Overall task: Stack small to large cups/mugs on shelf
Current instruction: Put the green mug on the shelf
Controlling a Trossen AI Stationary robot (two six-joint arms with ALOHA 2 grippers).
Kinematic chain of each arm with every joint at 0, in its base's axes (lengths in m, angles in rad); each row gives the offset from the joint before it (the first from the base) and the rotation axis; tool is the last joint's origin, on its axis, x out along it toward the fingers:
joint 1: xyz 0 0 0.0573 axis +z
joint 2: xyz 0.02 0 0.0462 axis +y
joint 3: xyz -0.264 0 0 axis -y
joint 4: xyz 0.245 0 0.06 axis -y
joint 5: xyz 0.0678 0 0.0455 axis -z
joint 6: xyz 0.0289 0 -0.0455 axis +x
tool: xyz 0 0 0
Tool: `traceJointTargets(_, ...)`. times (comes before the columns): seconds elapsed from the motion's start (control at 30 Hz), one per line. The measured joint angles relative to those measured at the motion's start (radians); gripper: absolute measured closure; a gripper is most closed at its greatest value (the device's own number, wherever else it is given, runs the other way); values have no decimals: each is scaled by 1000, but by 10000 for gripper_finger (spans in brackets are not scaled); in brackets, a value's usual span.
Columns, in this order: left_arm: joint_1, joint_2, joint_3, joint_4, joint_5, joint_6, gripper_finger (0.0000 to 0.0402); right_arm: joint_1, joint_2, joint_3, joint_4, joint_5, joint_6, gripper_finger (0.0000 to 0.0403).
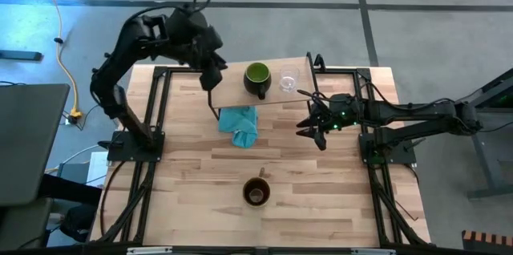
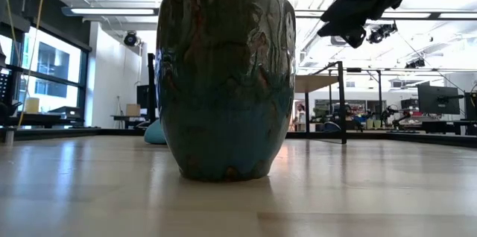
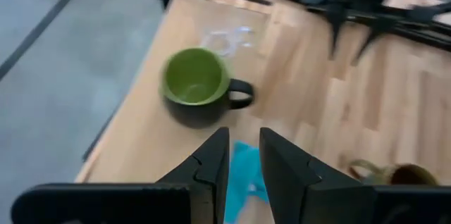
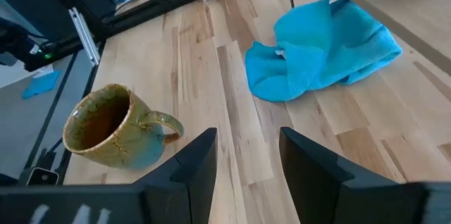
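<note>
The green-lined dark mug [image 1: 257, 78] and the small clear glass cup [image 1: 288, 81] stand upright side by side on the light-wood shelf [image 1: 234, 88] at the table's far side. Both show in the left wrist view, the mug [image 3: 197, 86] and the glass [image 3: 225, 39]. The brown mug [image 1: 256, 192] stands upright on its base on the table near the front edge and fills the low view [image 2: 226, 80]. My left gripper [image 1: 212, 77] hovers over the shelf's left end, narrowly open and empty [image 3: 244, 157]. My right gripper [image 1: 314, 124] hangs over the table right of the shelf, open and empty [image 4: 248, 157].
A teal cloth [image 1: 240, 123] lies crumpled on the table just in front of the shelf, between it and the brown mug. Black metal frames [image 1: 152, 127] run along the table's left and right sides. Open tabletop lies around the brown mug.
</note>
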Motion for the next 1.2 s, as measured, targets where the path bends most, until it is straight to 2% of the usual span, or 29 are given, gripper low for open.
traceJointTargets(0.17,-119,-2,-2,-2,-11,-49,334,0,-40,0,63,-6,-4,258)
traceJointTargets(0.3,-234,0,-60,27,-115,-89,334,0,-103,0,69,-1,-11,258)
traceJointTargets(0.5,-376,-3,-257,155,-248,-128,334,0,-211,0,48,31,-15,258)
traceJointTargets(0.83,-526,-3,-645,408,-353,-202,334,0,-385,0,-32,57,18,258)
traceJointTargets(0.97,-576,-30,-735,451,-392,-270,334,0,-443,0,-47,57,34,258)
traceJointTargets(1.2,-691,-154,-829,522,-476,-418,334,0,-513,0,-63,36,48,258)
